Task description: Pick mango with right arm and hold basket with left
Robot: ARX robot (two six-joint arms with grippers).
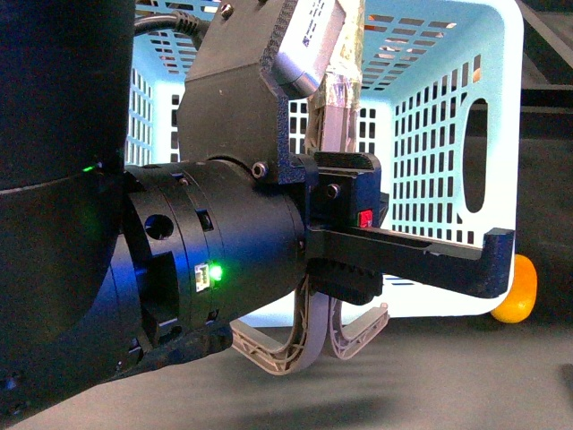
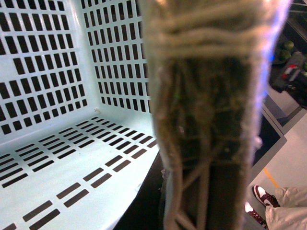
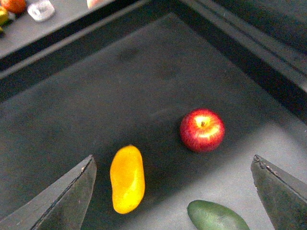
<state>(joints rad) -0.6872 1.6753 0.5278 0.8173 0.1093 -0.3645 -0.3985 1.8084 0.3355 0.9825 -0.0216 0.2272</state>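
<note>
Hovering over the dark mat [image 3: 144, 72], my right pincer [image 3: 172, 160] gaped empty, mango [image 3: 127, 179] near one finger; left pincer [image 1: 313, 340] hold unclear.

Clearance about the mango [image 3: 127, 179]: open desk [image 3: 120, 86] lies along both its long sides, within my wide-spread jaws. An apple [image 3: 202, 130] sits near one side, apart; a green fruit [image 3: 216, 216] near one end.

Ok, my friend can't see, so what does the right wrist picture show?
A yellow-orange mango lies on a dark mat beneath the open right pincer. A red apple and a green fruit lie beside it.
</note>
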